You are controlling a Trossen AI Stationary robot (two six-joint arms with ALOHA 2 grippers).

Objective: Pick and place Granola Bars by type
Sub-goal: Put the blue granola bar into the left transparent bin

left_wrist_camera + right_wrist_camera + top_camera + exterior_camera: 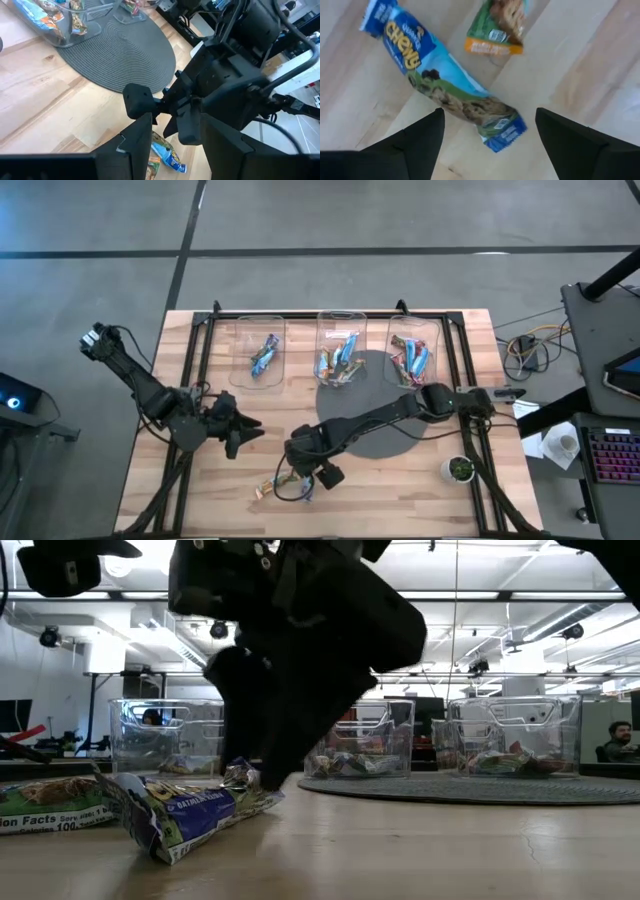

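Note:
Two granola bars lie flat on the wood near the table's near edge. One is a blue bar (445,75) and the other a green bar (497,27), both also seen in the low view as the blue bar (190,812) and the green bar (48,803). My right gripper (490,115) (325,477) hangs open just above the blue bar, a finger on either side of one end. My left gripper (245,435) (175,125) is open, held left of centre and pointing at the right gripper. More bars fill three clear bins (340,345).
The three clear bins stand in a row along the far edge: the left bin (262,350), the middle bin (340,330) and the right bin (415,350). A dark round mat (385,420) lies under the right arm. A small green-topped cup (459,469) stands near the right edge.

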